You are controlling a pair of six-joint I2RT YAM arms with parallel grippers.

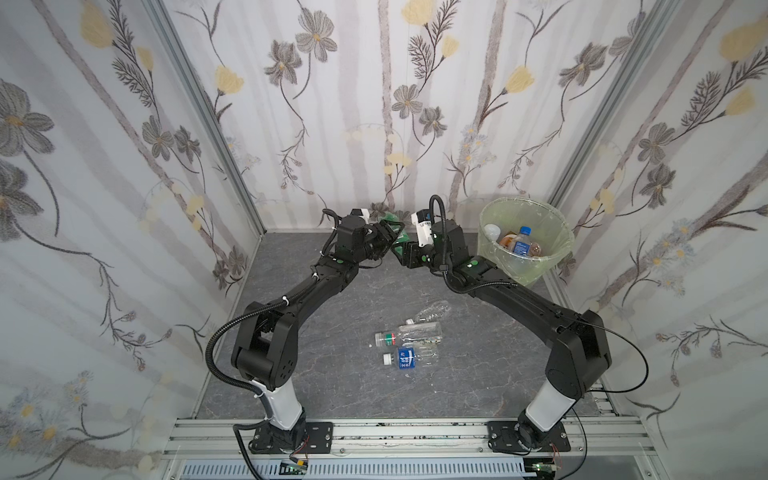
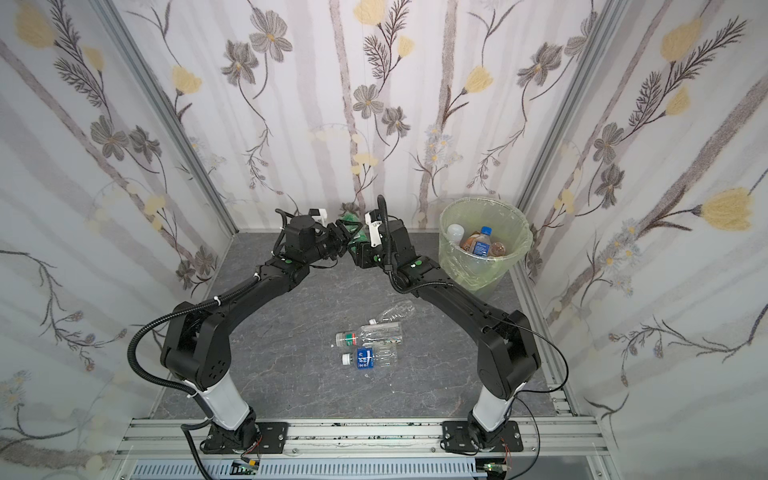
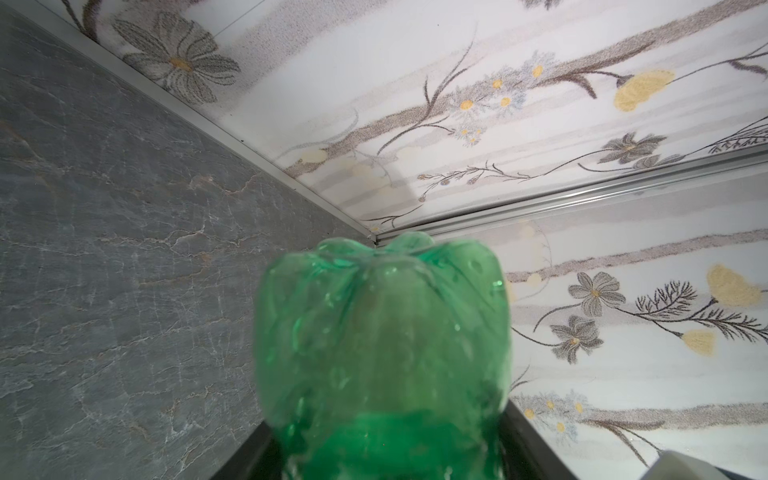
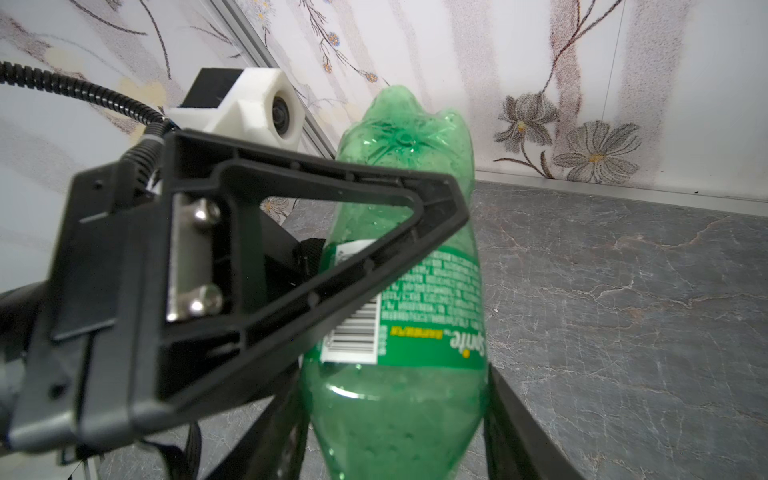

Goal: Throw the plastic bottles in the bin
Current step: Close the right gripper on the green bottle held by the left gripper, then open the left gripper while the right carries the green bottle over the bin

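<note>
**Operator:** Start on your left. What has that arm got?

**Robot:** My left end effector (image 1: 388, 237) is raised over the back of the surface (image 1: 332, 374). Its fingers stand either side of the green bottle (image 3: 382, 340), and the petalled base sticks out past them. I cannot tell whether they are pinching it or only standing around it.

**Operator:** And the bottle itself?

**Robot:** It is off the surface, between my two arms, with its base pointing away from the right wrist camera. It looks empty, so I judge it very light. The wall is thin and dented, and seems speckled with droplets. A hard squeeze would probably buckle it, and a weak one could let it slide.

**Operator:** The right side?

**Robot:** My right end effector (image 1: 398, 245) is clenched on that same bottle at the shoulder end, beyond the label, with a finger against each side. I would take hold there or across the label, where the round body should be stiffest. I would avoid the dented belly.

**Operator:** Further right?

**Robot:** Three more lie together on the surface, nearer my bases: a crumpled bottle (image 1: 434, 311), a green-and-red-labelled bottle (image 1: 409, 334) and a blue-labelled bottle (image 1: 409, 358). Beyond them the bin (image 1: 540, 270) stands in the back corner. Several bottles are inside it, with a blue-capped bottle (image 1: 524, 241) on top.
</note>
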